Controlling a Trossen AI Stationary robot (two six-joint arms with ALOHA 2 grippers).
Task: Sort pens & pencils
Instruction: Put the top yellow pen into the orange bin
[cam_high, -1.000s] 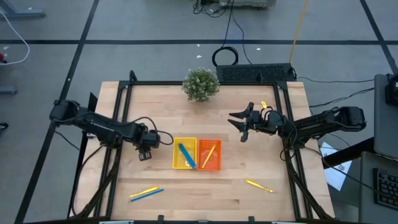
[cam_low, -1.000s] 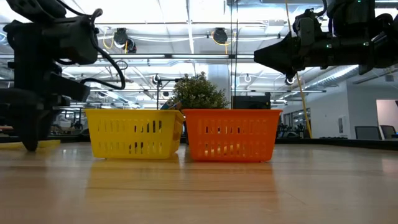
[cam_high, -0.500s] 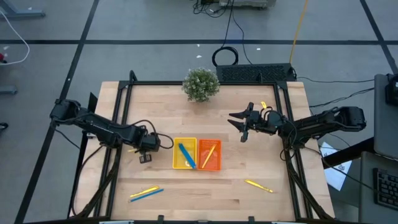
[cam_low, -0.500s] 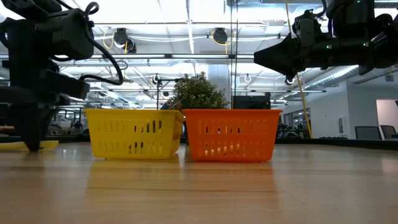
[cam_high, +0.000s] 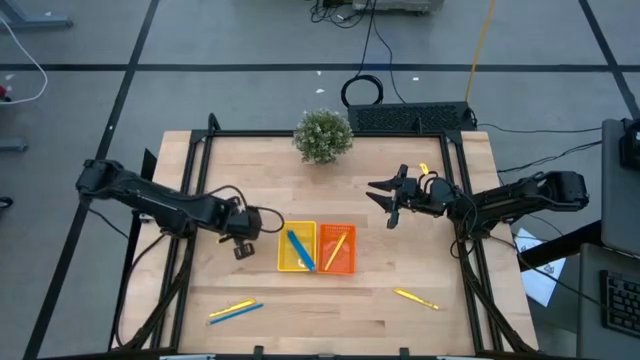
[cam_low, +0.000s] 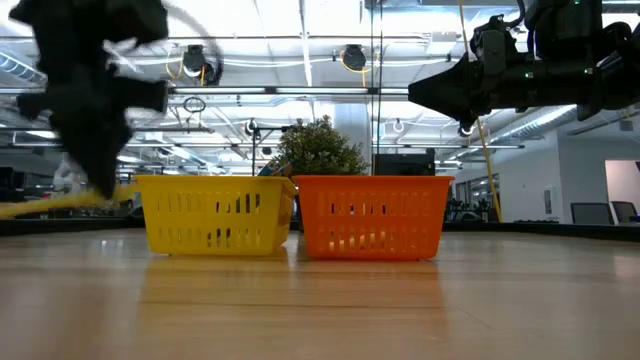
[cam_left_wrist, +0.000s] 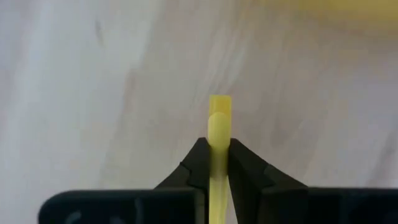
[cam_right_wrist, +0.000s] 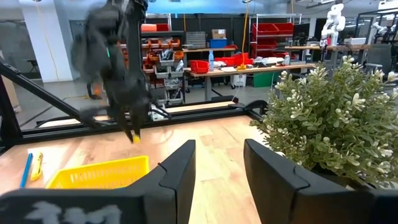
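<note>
The pale wooden table (cam_high: 330, 190) carries both dark arms, a bushy green potted plant (cam_high: 323, 135) at its far edge, and two small slatted plastic trays set touching side by side. The left gripper (cam_high: 240, 240) hangs just beside the yellow tray (cam_high: 297, 248), above the wood, its fingers (cam_left_wrist: 198, 163) clenched on a thin yellow pencil (cam_left_wrist: 218, 134) whose blunt end sticks out past the fingertips; in the low view the pencil shows as a blurred yellow streak below the gripper, off the table. The right gripper (cam_high: 385, 199) waits raised on the other side of the orange tray (cam_high: 338, 248), near the plant, its fingers (cam_right_wrist: 180, 171) parted with nothing between them. A blue pen (cam_high: 300, 249) lies slantwise in the yellow tray, and a yellow pencil (cam_high: 334, 245) lies in the orange one. Well apart from the left gripper, toward the table's near edge, a yellow stick and a blue stick (cam_high: 236, 311) lie close together; another yellow pencil (cam_high: 415, 298) lies alone well below the right gripper.
</note>
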